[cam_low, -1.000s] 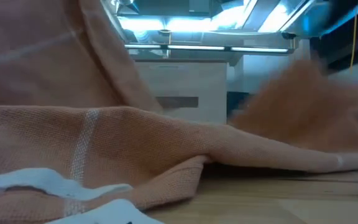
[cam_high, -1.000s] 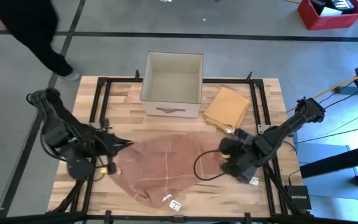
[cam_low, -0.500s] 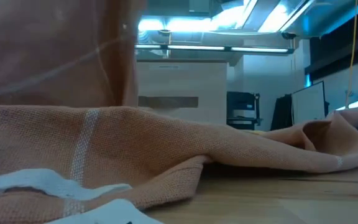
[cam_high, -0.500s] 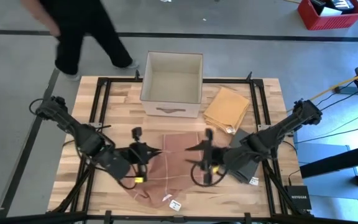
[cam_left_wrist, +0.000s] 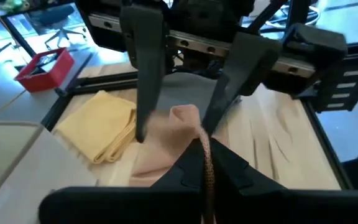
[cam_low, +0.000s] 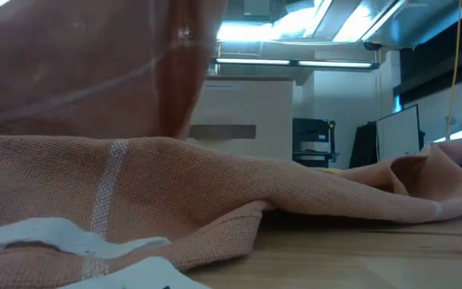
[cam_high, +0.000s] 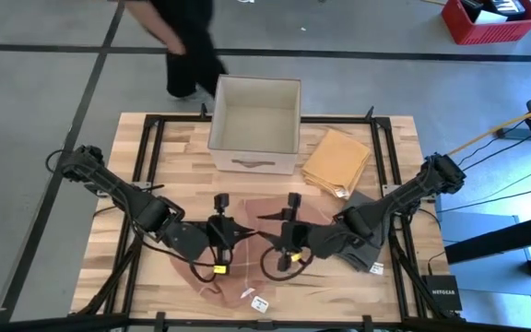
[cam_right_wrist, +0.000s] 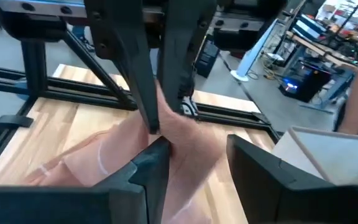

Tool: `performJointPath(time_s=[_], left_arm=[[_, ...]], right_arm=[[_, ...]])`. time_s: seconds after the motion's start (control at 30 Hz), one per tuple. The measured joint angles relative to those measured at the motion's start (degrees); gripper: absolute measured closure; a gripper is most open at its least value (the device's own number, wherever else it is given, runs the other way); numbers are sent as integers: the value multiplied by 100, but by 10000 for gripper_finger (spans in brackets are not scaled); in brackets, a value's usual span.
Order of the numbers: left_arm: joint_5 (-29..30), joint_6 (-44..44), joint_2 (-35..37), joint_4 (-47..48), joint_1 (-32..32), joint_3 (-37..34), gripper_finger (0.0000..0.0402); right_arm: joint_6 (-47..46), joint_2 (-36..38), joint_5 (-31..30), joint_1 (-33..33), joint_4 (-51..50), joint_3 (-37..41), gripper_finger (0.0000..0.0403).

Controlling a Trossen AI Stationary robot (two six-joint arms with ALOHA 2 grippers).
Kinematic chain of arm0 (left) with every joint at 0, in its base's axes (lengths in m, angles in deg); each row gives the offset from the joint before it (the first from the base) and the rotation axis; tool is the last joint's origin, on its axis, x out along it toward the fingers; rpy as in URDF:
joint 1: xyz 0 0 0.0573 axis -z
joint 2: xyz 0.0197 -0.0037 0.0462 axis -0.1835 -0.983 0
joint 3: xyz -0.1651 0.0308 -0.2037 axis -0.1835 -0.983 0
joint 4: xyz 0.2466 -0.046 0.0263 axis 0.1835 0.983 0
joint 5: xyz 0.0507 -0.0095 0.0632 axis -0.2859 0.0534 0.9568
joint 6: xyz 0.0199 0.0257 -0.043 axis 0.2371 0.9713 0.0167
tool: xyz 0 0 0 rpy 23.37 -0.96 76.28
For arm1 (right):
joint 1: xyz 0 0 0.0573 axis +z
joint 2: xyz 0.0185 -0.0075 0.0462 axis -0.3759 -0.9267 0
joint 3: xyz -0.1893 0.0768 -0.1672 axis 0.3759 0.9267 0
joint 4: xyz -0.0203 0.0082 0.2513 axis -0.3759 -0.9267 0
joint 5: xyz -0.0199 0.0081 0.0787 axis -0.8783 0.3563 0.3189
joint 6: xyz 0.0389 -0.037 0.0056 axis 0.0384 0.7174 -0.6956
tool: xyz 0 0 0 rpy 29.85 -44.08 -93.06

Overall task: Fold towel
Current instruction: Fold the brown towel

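Since a second ago: both arms are meeting over the middle of the table, where earlier they were sitting well apart at the towel's two ends, and the towel is still spread about as wide as before.
Left gripper (cam_high: 231,228): reaching in from nine o'clock, fingers clenched on an edge of the towel (cam_high: 256,214); in its wrist view a strip of the cloth (cam_left_wrist: 205,163) is running up between the closed fingertips.
Right gripper (cam_high: 280,230): coming in from three o'clock, facing the left one just beside it; its fingers (cam_right_wrist: 148,163) are standing apart with nothing pinched, cloth lying below them.
Towel: lying near the centre of the table (cam_high: 404,152), slightly toward six o'clock, part of it lifting between the two grippers; in the low view a raised sheet (cam_low: 95,64) is hanging over the flat part (cam_low: 215,193), which is resting on the wood.
Label: a white tag (cam_high: 260,302) is showing at the towel's six o'clock edge.
Box (cam_high: 255,124): sitting open at twelve o'clock on the table.
Yellow cloth (cam_high: 336,160): lying folded at about two o'clock, just beside the box.
Person (cam_high: 184,41): walking on the floor beyond the table at about eleven o'clock.
Red crate (cam_high: 489,18): sitting on the floor far out at one o'clock.
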Motion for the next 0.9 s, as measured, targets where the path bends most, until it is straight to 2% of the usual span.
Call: performJointPath(time_s=[0.23, 0.63, 0.7, 0.83, 0.9], left_arm=[[-41, -118, -4, 236, 1, 0, 398], [-41, 27, -4, 89, 64, 0, 397], [-38, 27, -4, 115, 60, 0, 399], [-48, -27, 2, 75, 60, 4, 394], [-218, -11, 1, 79, 54, 4, 385]], right_arm=[[410, 220, -14, 182, 31, -146, 239], [2, -47, 575, -64, -348, -132, 247], [114, -57, 566, -80, -292, -127, 272], [425, -51, 557, -64, -144, -127, 372], [448, -51, 462, -54, -163, -127, 389]])
